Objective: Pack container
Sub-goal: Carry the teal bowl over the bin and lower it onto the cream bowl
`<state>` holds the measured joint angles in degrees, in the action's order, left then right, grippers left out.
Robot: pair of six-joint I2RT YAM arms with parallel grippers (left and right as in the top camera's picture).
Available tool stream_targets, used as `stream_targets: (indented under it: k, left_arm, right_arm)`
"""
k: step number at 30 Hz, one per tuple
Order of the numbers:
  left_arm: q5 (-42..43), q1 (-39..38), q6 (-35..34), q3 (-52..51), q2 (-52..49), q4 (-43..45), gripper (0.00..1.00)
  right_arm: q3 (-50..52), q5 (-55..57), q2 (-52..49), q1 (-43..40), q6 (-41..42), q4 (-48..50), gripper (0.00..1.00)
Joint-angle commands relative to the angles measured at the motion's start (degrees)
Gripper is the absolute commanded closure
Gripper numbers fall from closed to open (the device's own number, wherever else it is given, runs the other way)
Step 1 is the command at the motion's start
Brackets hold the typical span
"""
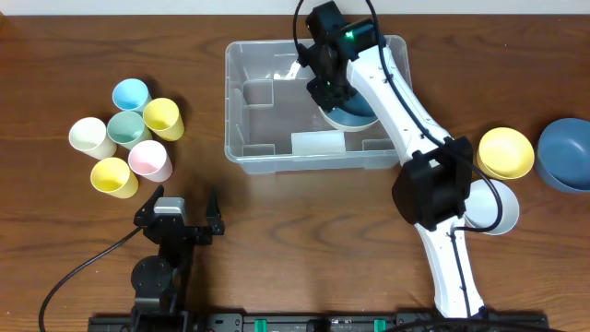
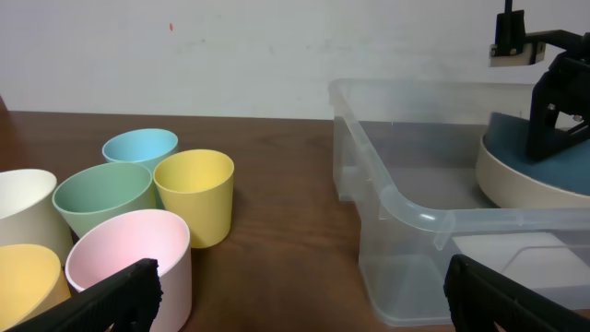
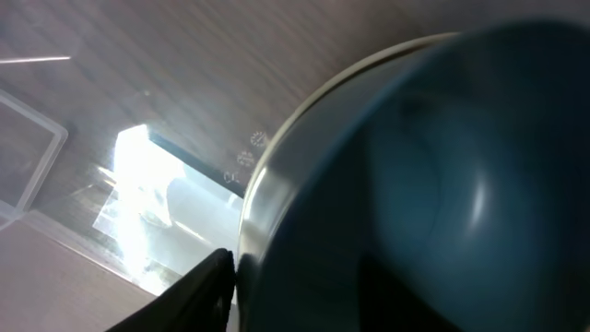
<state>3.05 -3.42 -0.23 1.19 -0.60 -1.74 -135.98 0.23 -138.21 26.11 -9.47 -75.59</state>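
So the right pincer (image 1: 329, 92) is down inside the container (image 1: 232, 101), right at the rim of a dark blue bowl (image 1: 355, 115) sitting under it. Honestly can't tell if it's gripping or let go. The left pincer (image 1: 182, 207) is spread wide and holds nothing, with the container ahead to its right and the cups (image 1: 129, 129) ahead to its left on the worktop (image 1: 304, 240).

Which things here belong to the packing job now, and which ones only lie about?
In the job: container; dark blue bowl inside it; right gripper at that bowl.
Lying about: six cups; yellow bowl; spare blue bowl; white bowl; left gripper, open.
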Motion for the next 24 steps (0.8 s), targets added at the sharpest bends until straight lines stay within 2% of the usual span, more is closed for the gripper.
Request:
stream_targets:
  k: [1, 10, 12, 14, 16, 19, 24]
  left_arm:
    - [0.0, 0.2, -0.7, -1.0, 0.4, -2.1, 0.02]
    - [0.0, 0.2, -0.7, -1.0, 0.4, -2.1, 0.02]
    - [0.0, 0.2, -0.7, -1.0, 0.4, -2.1, 0.02]
    - [0.0, 0.2, -0.7, -1.0, 0.4, -2.1, 0.02]
    - [0.0, 0.2, -0.7, -1.0, 0.4, -2.1, 0.02]
    - [0.0, 0.2, -0.7, -1.0, 0.4, -2.1, 0.02]
    - [0.0, 0.2, -0.7, -1.0, 0.4, -2.1, 0.02]
  right_arm:
    - [-0.1, 0.8, -0.1, 0.1, 0.2, 0.1, 0.56]
    - [-1.8, 0.6, 1.7, 0.2, 0.2, -0.3, 0.63]
    - [-1.9, 0.1, 1.8, 0.2, 0.2, -0.5, 0.72]
    - [-1.9, -0.6, 1.8, 0.2, 0.2, -1.2, 0.87]
    - [-1.8, -1.0, 1.8, 0.2, 0.2, -1.6, 0.95]
    - [-1.8, -0.9, 1.8, 0.3, 0.2, -1.7, 0.99]
    - [-1.8, -0.4, 1.8, 0.4, -0.2, -1.8, 0.99]
